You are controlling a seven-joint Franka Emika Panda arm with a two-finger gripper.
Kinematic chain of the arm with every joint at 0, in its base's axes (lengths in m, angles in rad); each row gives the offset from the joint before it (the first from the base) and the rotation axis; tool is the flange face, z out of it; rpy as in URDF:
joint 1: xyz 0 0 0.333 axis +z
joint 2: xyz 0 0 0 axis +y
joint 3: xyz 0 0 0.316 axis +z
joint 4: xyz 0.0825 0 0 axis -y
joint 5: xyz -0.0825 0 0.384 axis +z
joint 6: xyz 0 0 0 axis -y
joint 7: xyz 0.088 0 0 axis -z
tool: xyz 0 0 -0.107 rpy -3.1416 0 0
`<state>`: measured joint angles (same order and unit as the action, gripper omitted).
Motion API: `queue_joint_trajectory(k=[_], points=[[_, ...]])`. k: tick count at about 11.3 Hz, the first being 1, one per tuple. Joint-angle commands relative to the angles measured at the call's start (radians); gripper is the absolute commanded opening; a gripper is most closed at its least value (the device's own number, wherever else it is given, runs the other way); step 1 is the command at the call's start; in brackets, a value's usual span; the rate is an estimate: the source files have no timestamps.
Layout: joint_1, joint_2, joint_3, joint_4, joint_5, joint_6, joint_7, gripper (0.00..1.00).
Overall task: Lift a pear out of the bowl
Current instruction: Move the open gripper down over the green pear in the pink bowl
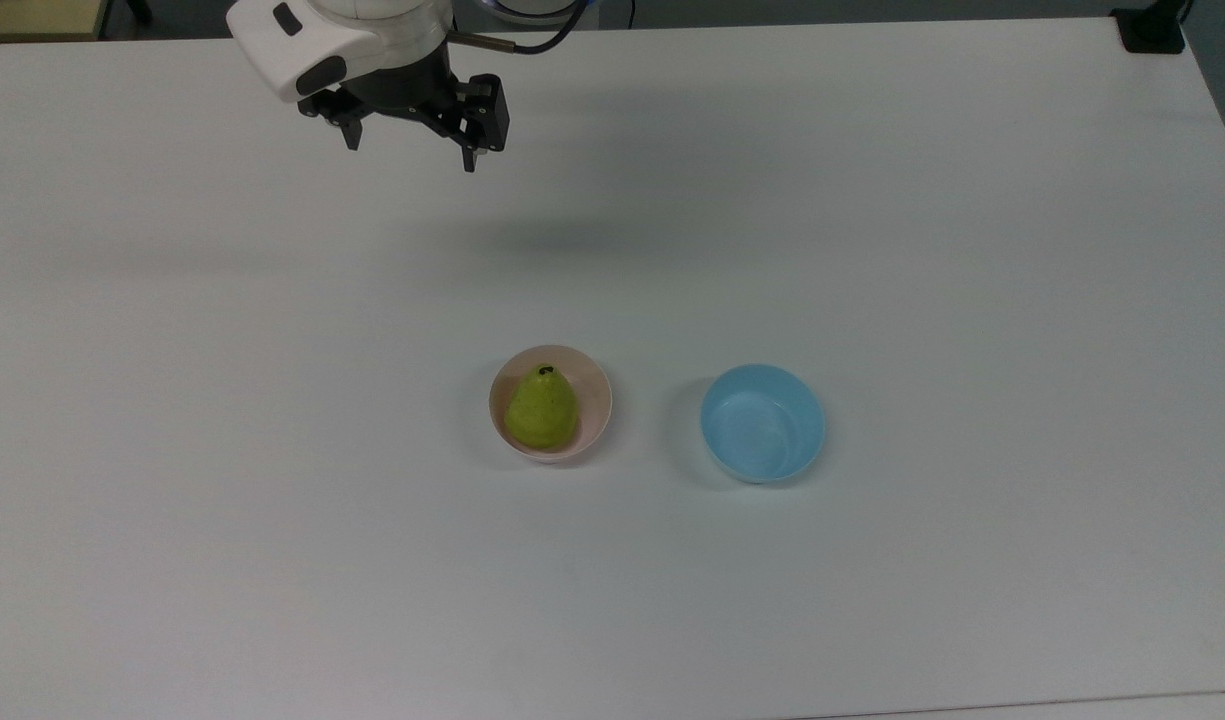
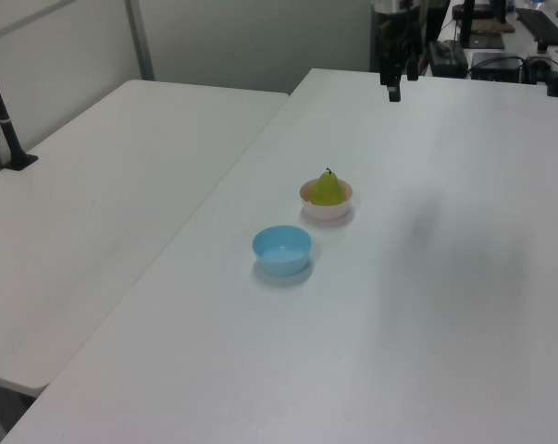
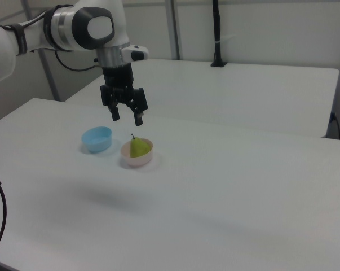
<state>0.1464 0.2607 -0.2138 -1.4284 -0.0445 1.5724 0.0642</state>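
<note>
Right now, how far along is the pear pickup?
Nothing is done yet: the pear sits in the pink bowl. In hand: the gripper hangs open above the table, away from the bowl. Left: reach the pear, grasp, lift.

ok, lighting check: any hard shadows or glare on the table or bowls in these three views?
Top view: light is soft, with a broad blurred shadow on the table below the gripper; faint sheen inside the blue bowl. Left view: thin soft shadows beside both bowls, and a broad dim patch on the table to their right. Right view: a dim diffuse patch on the table near the front, no glare.
</note>
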Motion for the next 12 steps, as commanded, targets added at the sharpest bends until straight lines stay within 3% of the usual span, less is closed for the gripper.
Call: queue_joint_trajectory(k=[1, 6, 8, 12], points=[[-0.005, -0.041, -0.003, -0.029, 0.007, 0.001, 0.017, 1.00], [0.001, -0.034, 0.004, -0.029, 0.021, 0.009, 0.017, 1.00], [0.005, -0.020, 0.008, -0.035, 0.029, 0.116, 0.029, 1.00], [0.044, 0.098, 0.016, -0.035, 0.064, 0.328, 0.032, 1.00]])
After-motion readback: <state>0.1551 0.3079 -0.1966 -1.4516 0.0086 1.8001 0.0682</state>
